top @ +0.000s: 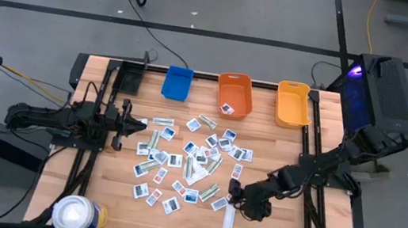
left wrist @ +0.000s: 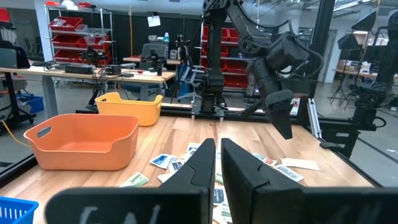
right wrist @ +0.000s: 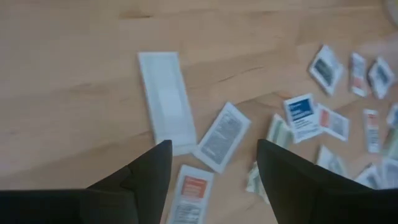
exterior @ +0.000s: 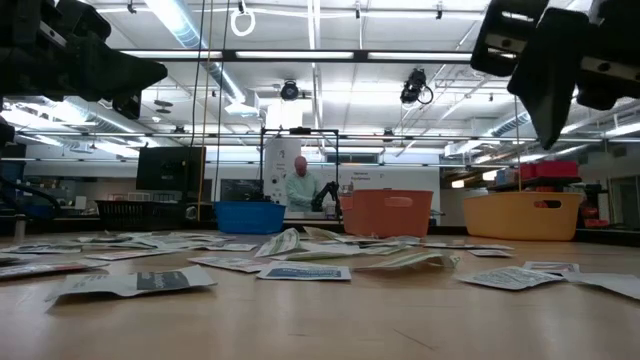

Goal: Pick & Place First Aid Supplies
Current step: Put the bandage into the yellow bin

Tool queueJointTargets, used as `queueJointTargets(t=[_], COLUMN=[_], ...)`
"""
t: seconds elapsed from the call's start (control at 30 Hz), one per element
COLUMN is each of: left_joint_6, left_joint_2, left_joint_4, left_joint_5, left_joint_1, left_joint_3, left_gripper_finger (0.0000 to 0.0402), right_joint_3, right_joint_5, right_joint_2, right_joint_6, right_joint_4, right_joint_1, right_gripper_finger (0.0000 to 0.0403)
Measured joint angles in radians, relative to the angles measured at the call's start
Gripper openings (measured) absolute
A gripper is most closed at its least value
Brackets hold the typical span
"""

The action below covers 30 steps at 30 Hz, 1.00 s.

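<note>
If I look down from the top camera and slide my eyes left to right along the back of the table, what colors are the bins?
Black bin → blue bin → orange bin, which has one packet lying inside it → yellow bin.

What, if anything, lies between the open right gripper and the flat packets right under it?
Nothing visible. The right gripper hangs open over bare wood, with a long white strip packet and a small white printed packet uncovered below.
</note>
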Motion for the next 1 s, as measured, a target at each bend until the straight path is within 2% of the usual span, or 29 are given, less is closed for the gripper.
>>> queueJointTargets(t=[0.17,0.33,0.5,0.67,1.0], left_joint_6=[0.000,0.000,0.000,0.000,0.000], left_joint_2=[0.000,0.000,0.000,0.000,0.000], left_joint_4=[0.000,0.000,0.000,0.000,0.000], left_joint_5=[0.000,0.000,0.000,0.000,0.000], left_joint_1=[0.000,0.000,0.000,0.000,0.000], left_joint_3=[0.000,0.000,0.000,0.000,0.000], left_gripper_finger=[0.0032,0.0032,0.0032,0.0032,0.0032], right_joint_3=[0.001,0.002,0.032,0.063,0.063], right_joint_5=[0.000,0.005,0.094,0.095,0.099], right_joint_2=[0.008,0.073,0.139,0.184,0.187], right_joint_6=[-0.012,-0.088,-0.115,-0.174,-0.217], right_joint_4=[0.008,0.007,0.004,0.006,-0.026], right_joint_1=[0.010,0.036,0.049,0.052,0.088], right_gripper_finger=[0.0236,0.0236,0.0236,0.0236,0.0236])
